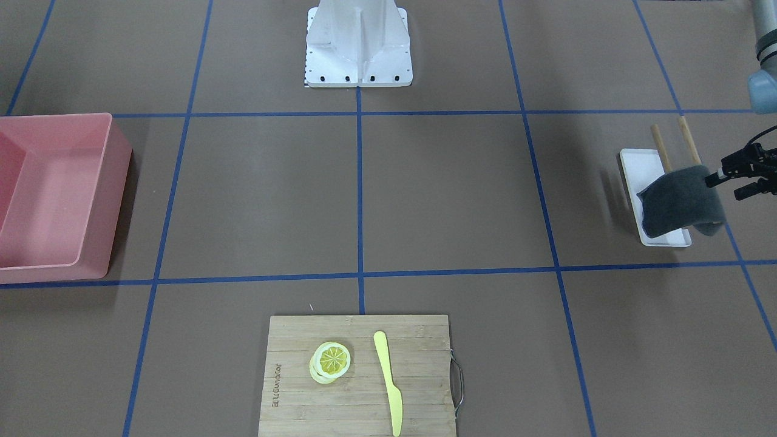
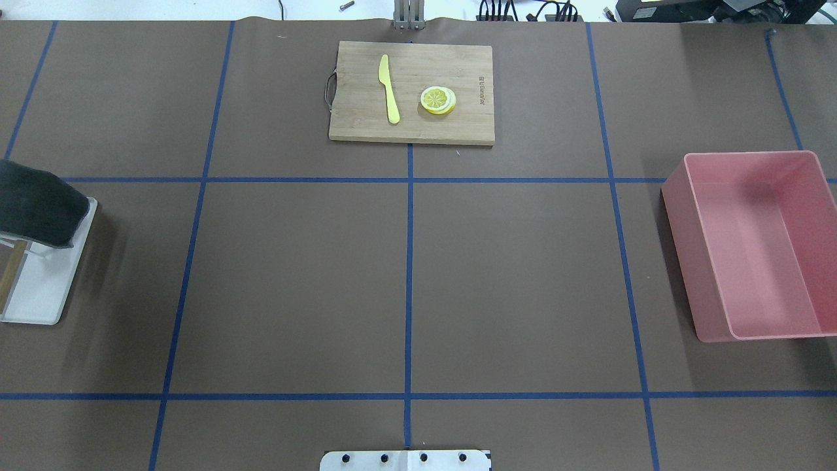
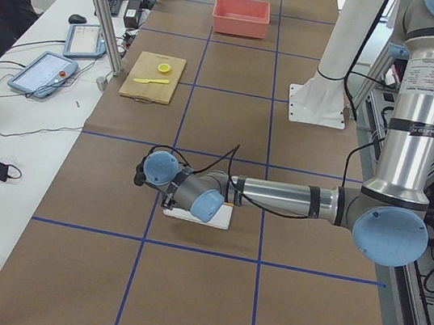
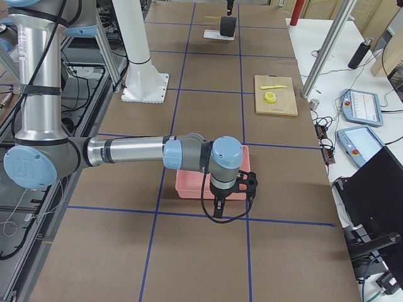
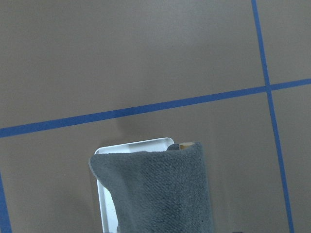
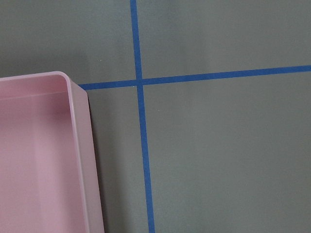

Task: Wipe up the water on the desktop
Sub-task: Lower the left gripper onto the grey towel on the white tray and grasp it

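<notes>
The desktop (image 2: 294,275) is a matte brown surface with a blue tape grid; I can make out no water on it. My left gripper (image 1: 719,182) is at the table's left end and is still mostly open at the upper edge of a dark grey cloth (image 1: 680,203). The cloth hangs arched over a white tray (image 1: 631,161) with two wooden rods (image 1: 658,145). It also shows in the overhead view (image 2: 36,209) and in the left wrist view (image 5: 160,194). My right gripper (image 4: 232,201) hangs beside a pink bin (image 4: 195,182); it is open.
The pink bin (image 2: 752,248) stands at the table's right end. A bamboo cutting board (image 2: 353,118) with a lemon slice (image 2: 438,100) and a yellow knife (image 2: 389,88) lies at the far middle. The robot's white base (image 1: 358,45) is at the near middle.
</notes>
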You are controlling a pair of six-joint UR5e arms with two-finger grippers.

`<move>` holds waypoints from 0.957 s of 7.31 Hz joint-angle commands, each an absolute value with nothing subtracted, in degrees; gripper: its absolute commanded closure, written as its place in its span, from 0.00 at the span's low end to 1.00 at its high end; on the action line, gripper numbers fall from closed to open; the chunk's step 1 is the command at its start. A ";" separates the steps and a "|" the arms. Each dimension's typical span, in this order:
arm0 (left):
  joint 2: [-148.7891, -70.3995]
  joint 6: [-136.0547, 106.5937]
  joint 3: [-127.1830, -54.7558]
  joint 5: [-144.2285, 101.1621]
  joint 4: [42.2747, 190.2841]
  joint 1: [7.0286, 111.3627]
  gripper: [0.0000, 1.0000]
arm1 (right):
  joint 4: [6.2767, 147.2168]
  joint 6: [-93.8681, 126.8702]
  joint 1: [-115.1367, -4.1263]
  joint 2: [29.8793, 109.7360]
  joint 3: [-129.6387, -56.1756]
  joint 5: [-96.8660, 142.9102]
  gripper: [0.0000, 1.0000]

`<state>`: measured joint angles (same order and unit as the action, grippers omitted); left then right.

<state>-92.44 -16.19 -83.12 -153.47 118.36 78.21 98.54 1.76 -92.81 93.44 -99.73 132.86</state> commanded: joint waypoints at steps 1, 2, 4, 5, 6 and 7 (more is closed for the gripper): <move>-92.46 -16.17 -82.01 -153.28 119.43 77.26 0.14 | 98.61 1.76 -92.81 93.43 -99.67 132.89 0.00; -92.46 -16.26 -81.13 -153.37 121.44 77.17 0.23 | 98.61 1.76 -92.81 93.43 -99.67 132.89 0.00; -92.46 -16.26 -80.77 -153.37 122.17 77.26 0.36 | 98.61 1.76 -92.81 93.43 -99.67 132.89 0.00; -92.46 -16.35 -80.95 -153.37 122.17 77.26 0.41 | 98.61 1.76 -92.81 93.43 -99.67 132.89 0.00; -92.46 -16.35 -81.03 -153.37 122.17 77.26 0.50 | 98.61 1.76 -92.81 93.43 -99.67 132.89 0.00; -92.46 -16.35 -81.12 -153.46 122.17 77.26 0.54 | 98.53 1.76 -92.73 93.43 -99.58 132.89 0.00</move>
<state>-92.46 -16.34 -81.01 -153.39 122.15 77.26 98.60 1.76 -92.79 93.43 -99.64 132.89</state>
